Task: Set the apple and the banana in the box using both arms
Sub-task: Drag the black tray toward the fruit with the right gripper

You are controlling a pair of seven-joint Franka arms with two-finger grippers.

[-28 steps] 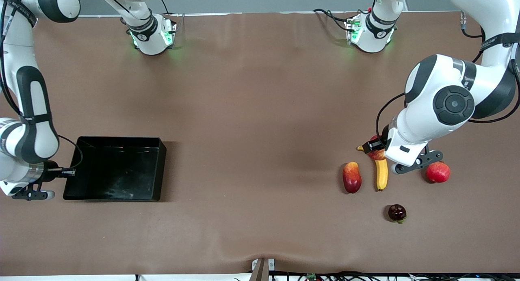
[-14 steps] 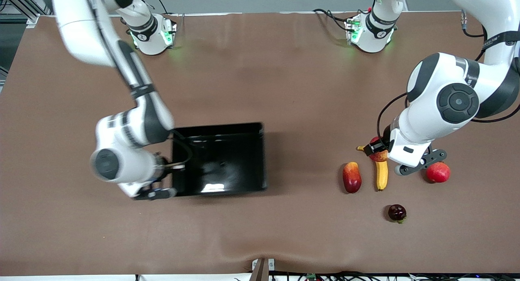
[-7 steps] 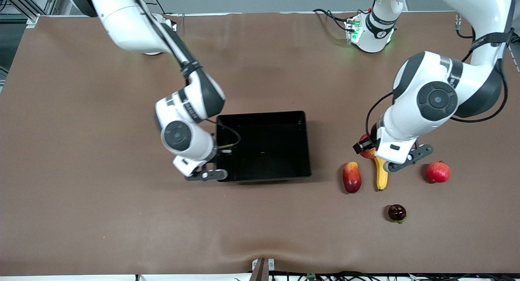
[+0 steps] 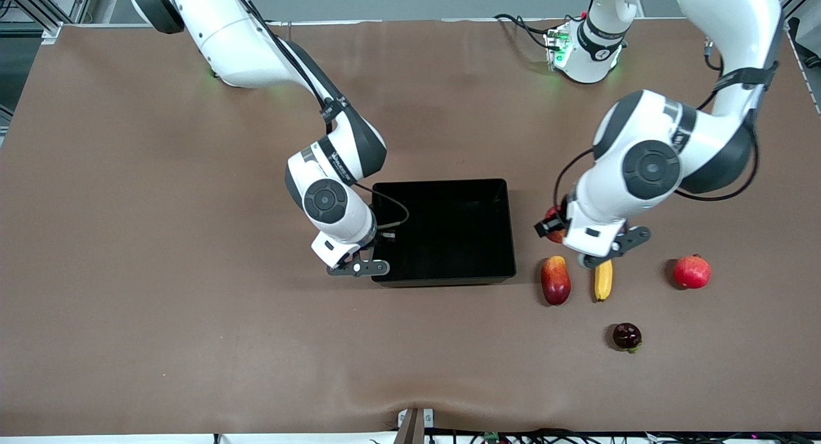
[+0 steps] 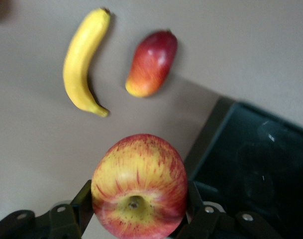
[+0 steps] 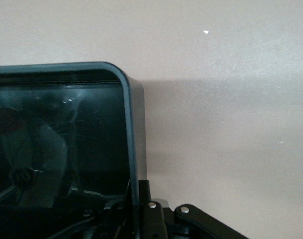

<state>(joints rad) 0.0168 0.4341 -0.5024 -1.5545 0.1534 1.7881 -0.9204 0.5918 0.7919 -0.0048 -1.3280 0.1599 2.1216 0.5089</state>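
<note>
Shifted since half a second ago: the box (image 4: 449,232) sits a bit closer to the left arm's end of the table, and the left gripper (image 4: 557,229) has carried the apple (image 5: 139,185) off the banana toward the box. Left gripper's fingers are closed on the apple, stem end facing its wrist camera, over bare table between box and fruit. Right gripper (image 4: 369,251) clamps the box wall (image 6: 134,149) at the right-arm end. Banana (image 4: 602,279) lies on the table, long axis running toward the front camera, partly under the left wrist. Mango-shaped fruit (image 4: 555,280) lies just beside it, parallel. Red round fruit (image 4: 691,271) sits near; a dark fruit (image 4: 626,336), probably a mangosteen, lies nearest the camera.
</note>
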